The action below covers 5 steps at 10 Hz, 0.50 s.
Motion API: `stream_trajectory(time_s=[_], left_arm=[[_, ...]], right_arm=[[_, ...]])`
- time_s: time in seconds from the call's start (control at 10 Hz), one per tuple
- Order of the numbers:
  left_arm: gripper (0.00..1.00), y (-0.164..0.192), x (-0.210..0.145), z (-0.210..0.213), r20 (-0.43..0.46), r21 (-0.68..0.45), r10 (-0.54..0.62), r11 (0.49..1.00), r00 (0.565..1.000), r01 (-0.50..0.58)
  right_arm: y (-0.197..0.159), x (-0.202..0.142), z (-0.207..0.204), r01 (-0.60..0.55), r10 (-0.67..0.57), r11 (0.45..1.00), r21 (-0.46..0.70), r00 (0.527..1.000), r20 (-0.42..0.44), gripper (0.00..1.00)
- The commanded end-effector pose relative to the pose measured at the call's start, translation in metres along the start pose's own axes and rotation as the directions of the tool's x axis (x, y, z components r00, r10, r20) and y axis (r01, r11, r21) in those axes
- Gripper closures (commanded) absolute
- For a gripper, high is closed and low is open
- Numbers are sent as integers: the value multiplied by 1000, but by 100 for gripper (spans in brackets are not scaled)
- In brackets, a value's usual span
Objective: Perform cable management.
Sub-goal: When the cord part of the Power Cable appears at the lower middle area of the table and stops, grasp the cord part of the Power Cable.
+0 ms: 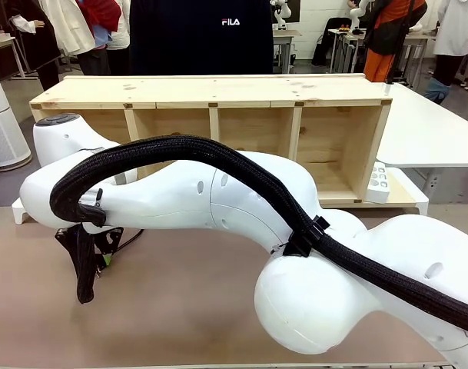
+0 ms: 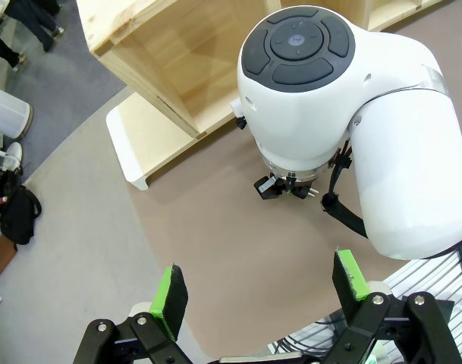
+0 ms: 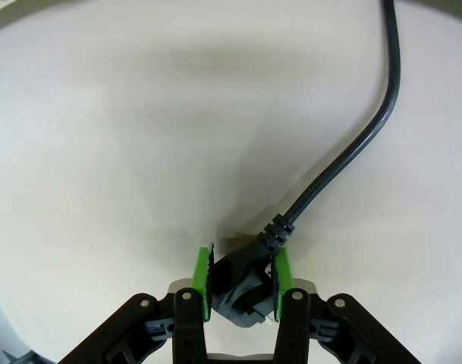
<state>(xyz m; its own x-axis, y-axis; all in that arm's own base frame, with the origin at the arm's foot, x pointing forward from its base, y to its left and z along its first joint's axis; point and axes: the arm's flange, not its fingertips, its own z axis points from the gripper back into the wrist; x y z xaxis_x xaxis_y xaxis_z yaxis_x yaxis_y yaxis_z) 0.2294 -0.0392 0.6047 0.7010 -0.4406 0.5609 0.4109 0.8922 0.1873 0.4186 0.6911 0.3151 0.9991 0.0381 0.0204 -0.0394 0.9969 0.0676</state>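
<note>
Clamping the round black plug (image 3: 242, 287) of the cable (image 3: 352, 152) in the right gripper (image 3: 242, 274), with the green pads (image 3: 202, 282) pressing on its two sides; sitting at 6 o'clock of the right wrist view, low over the pale table (image 3: 102, 152); running away from the plug toward 1 o'clock, then bending upward and leaving at the top edge near 1 o'clock, lying on the table all this way.

Reaching with the right arm (image 1: 218, 200) from 4 o'clock of the front view across the middle to 8 o'clock, wrist pointing down at the brown table (image 1: 180, 307); standing behind it, at 12 o'clock, a long wooden shelf (image 1: 218, 100) with open compartments, and a person in a dark top (image 1: 199, 31) at the far side.

Hovering with the left gripper (image 2: 261, 292) above the table, jaws standing wide apart and holding nothing; looking down on the wrist of the right arm at 1 o'clock and on the corner of the shelf at 11 o'clock.
</note>
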Motion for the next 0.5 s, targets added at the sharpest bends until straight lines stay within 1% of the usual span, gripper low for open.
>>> stream_trajectory(time_s=[0.0,0.2,0.3,0.4], left_arm=[[0,0,2,0,12,-3,2,1000,1000,-2],[0,0,2,0,12,-3,2,1000,1000,-2],[0,0,2,0,12,-3,2,1000,1000,-2],[0,0,2,0,12,-3,2,1000,1000,-2]], right_arm=[[7,6,3,-31,29,999,-19,997,-72,100],[8,8,2,-55,53,998,-17,995,-90,100],[10,10,2,-56,55,998,-14,995,-87,81],[11,12,2,-73,72,997,-4,993,-97,81]])
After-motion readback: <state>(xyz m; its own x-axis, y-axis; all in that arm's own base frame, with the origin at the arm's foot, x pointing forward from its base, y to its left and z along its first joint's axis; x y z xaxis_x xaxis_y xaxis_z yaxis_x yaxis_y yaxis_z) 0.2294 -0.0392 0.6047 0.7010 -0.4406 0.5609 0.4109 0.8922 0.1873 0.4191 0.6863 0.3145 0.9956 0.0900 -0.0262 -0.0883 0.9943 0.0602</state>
